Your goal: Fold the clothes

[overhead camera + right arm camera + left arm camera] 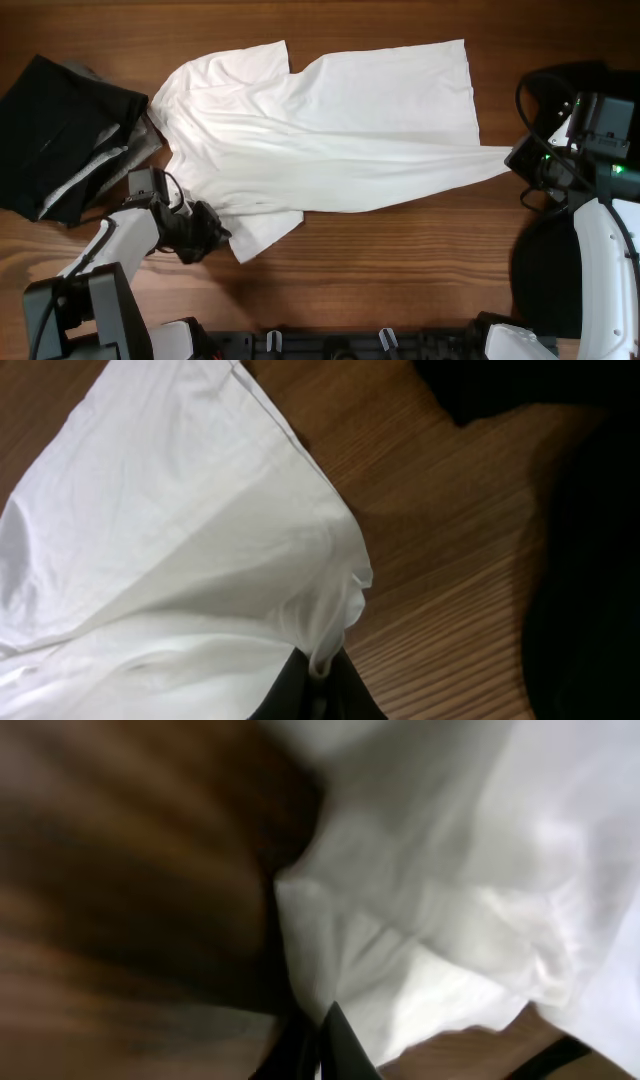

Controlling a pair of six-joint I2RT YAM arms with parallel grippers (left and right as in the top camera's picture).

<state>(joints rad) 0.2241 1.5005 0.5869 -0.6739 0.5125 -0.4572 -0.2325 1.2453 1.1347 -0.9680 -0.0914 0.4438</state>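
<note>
Two hands are pinched shut on one white T-shirt [330,130].
The shirt lies spread across the wooden worktop [400,270]. The left hand [208,232] is closed on its near sleeve, and the right hand [515,160] is closed on a pulled-out hem corner. At the far left, black and grey clothes [60,130] lie heaped just beside the shirt.

Reaches in from the table's near-left corner with the left arm [115,245], elbow bent, left gripper [205,233] clamped tight at a sleeve edge of the white T-shirt [320,130]; cannot tell through the blur whether cloth is caught. Extends the right arm [610,240] along the right edge, right gripper [512,160] pinched closed on the shirt's hem corner.
</note>
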